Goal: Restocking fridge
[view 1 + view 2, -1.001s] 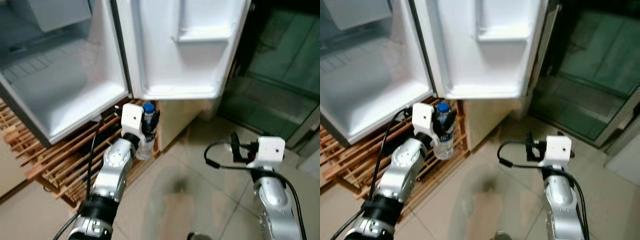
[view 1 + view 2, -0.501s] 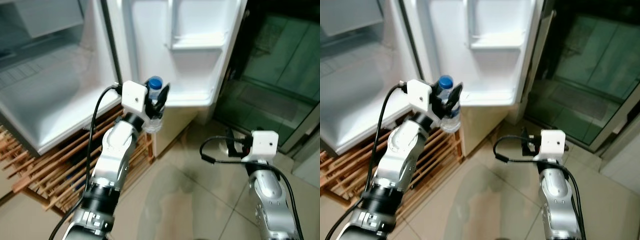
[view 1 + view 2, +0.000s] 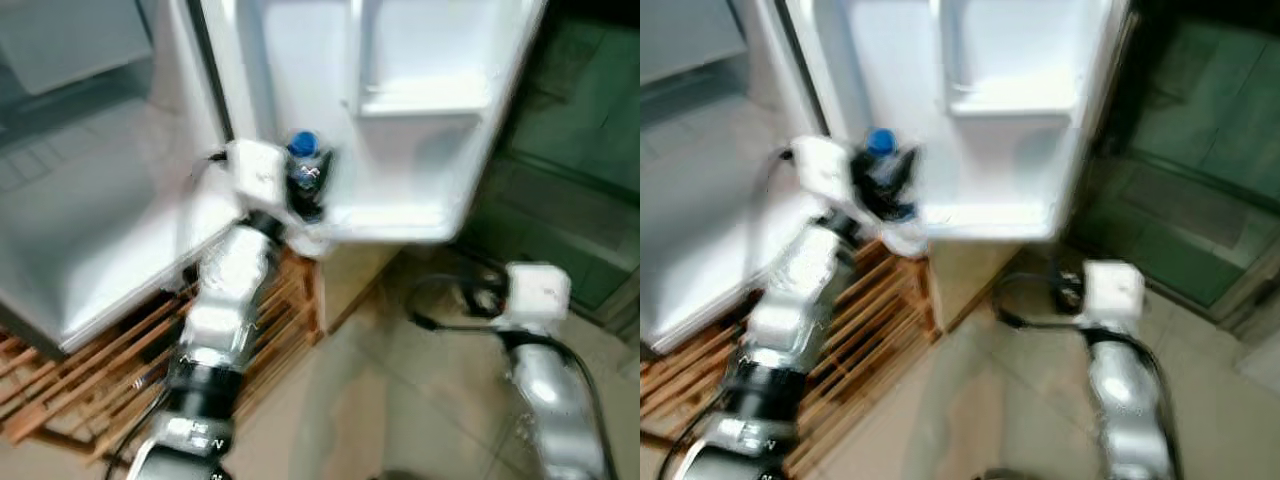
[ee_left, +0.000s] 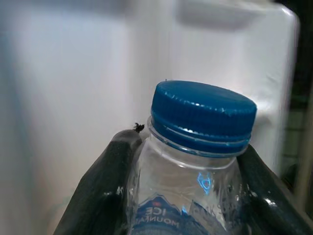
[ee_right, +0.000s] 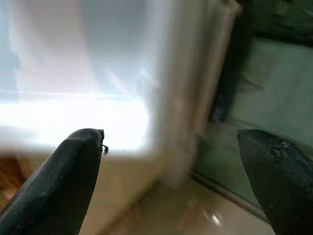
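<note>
My left gripper (image 3: 305,190) is shut on a clear water bottle (image 4: 195,196) with a blue cap (image 3: 302,145), holding it upright at the left end of the open fridge door's lower shelf (image 3: 395,218). The black fingers (image 4: 100,193) clamp the bottle just below its cap. The bottle (image 3: 890,195) is level with the shelf's front lip. My right gripper (image 5: 176,181) is open and holds nothing, low at the right near the floor, pointing toward the door's bottom edge.
The white fridge stands open, with the empty main compartment (image 3: 90,220) at left and an upper door shelf (image 3: 435,95). A wooden slatted pallet (image 3: 90,370) lies under the fridge. A dark green glass door (image 3: 580,150) is at the right, above a tiled floor (image 3: 400,400).
The left arm has lifted the bottle up to the lower door shelf. The camera has shifted and the picture is now blurred. The right arm keeps its pose.
</note>
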You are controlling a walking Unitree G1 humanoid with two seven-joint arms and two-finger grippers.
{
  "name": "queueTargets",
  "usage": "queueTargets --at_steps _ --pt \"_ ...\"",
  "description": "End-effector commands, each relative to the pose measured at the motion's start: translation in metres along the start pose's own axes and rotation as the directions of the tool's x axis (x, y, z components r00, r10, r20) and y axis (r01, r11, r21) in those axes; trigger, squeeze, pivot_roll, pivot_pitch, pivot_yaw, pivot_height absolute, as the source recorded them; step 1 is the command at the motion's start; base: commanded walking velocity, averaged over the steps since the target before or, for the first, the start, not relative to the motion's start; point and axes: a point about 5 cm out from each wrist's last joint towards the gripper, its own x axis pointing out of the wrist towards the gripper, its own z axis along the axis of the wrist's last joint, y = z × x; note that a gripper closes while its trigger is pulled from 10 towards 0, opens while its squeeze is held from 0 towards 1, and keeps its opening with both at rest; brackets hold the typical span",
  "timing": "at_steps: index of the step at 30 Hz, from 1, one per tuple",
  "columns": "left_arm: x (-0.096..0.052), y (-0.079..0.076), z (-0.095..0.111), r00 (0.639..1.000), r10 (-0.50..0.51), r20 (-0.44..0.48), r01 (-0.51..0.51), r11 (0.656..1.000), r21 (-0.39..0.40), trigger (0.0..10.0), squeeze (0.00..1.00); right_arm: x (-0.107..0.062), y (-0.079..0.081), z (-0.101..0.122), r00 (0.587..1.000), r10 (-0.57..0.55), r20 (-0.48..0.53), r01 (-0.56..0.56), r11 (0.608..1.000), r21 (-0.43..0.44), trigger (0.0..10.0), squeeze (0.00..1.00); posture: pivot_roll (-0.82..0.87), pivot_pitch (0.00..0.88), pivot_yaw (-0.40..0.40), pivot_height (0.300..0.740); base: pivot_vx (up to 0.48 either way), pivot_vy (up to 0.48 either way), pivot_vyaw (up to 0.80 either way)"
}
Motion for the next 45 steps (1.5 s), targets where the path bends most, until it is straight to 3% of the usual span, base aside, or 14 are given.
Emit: queueTargets --at_steps 1,5,9,13,20,24,25,26,31,35,37,45 --pt "-0.001 0.015 0.015 0.999 0.041 0.012 -0.041 0.998 0.05 10.0 0.0 0.002 0.01 0.007 0.999 0.035 0.032 -0.035 0.999 0.014 10.0 0.0 -0.1 0.0 0.048 0.74 0.0 0.0 0.0" --pt "0.009 0.023 0.033 1.0 -0.004 0.025 0.002 0.999 0.053 10.0 0.0 0.005 0.011 0.01 0.998 0.049 0.043 -0.05 0.999 0.02 10.0 0.0 -0.11 0.0 0.049 0.74 0.0 0.0 0.0" --pt "0.028 0.024 0.044 0.999 -0.033 0.034 0.033 0.999 -0.006 10.0 0.0 0.003 0.014 0.013 0.997 0.061 0.054 -0.063 0.998 0.031 10.0 0.0 -0.11 0.0 0.046 0.74 0.0 0.0 0.0" --pt "0.048 0.009 0.046 0.992 -0.115 0.041 0.119 0.989 -0.089 10.0 0.0 0.002 0.018 0.014 0.995 0.079 0.056 -0.081 0.996 0.036 10.0 0.0 -0.11 0.0 0.05 0.74 0.0 0.0 0.0" --pt "0.078 -0.021 0.05 0.977 -0.197 0.083 0.207 0.968 -0.141 10.0 0.0 0.001 0.019 0.018 0.994 0.087 0.069 -0.09 0.995 0.04 10.0 0.0 -0.14 0.0 0.059 0.74 0.0 0.0 0.0" --pt "0.089 -0.027 0.052 0.976 -0.185 0.114 0.196 0.975 -0.102 10.0 0.0 -0.002 0.02 0.018 0.994 0.089 0.067 -0.092 0.995 0.041 10.0 0.0 -0.15 0.0 0.066 0.74 0.0 0.0 0.0" --pt "0.095 -0.029 0.05 0.979 -0.166 0.115 0.171 0.985 -0.035 10.0 0.0 -0.005 0.022 0.02 0.992 0.102 0.076 -0.106 0.993 0.051 10.0 0.0 -0.16 0.0 0.082 0.74 0.0 0.0 0.0" --pt "0.095 -0.029 0.05 0.979 -0.166 0.115 0.171 0.985 -0.035 10.0 0.0 -0.005 0.022 0.02 0.992 0.102 0.076 -0.106 0.993 0.051 10.0 0.0 -0.16 0.0 0.082 0.74 0.0 0.0 0.0" --pt "0.103 -0.02 0.041 0.991 -0.1 0.086 0.1 0.995 -0.003 10.0 0.0 -0.013 0.024 0.022 0.99 0.111 0.081 -0.116 0.992 0.057 10.0 0.0 -0.18 0.0 0.105 0.74 0.0 0.0 0.0" --pt "0.104 -0.011 0.037 0.996 -0.052 0.077 0.053 0.999 -0.003 10.0 0.0 -0.019 0.023 0.02 0.992 0.102 0.07 -0.106 0.993 0.058 10.0 0.0 -0.2 0.0 0.118 0.74 0.0 0.0 0.0" --pt "0.103 -0.007 0.033 0.997 -0.031 0.072 0.027 0.998 0.054 10.0 0.0 -0.023 0.024 0.019 0.993 0.098 0.062 -0.101 0.993 0.057 10.0 0.0 -0.21 0.0 0.126 0.74 0.0 0.0 0.0" --pt "0.097 -0.003 0.022 0.998 -0.008 0.06 -0.001 0.987 0.162 10.0 0.0 -0.032 0.025 0.015 0.996 0.082 0.042 -0.085 0.994 0.065 10.0 0.0 -0.21 0.0 0.143 0.74 0.0 0.0 0.0"
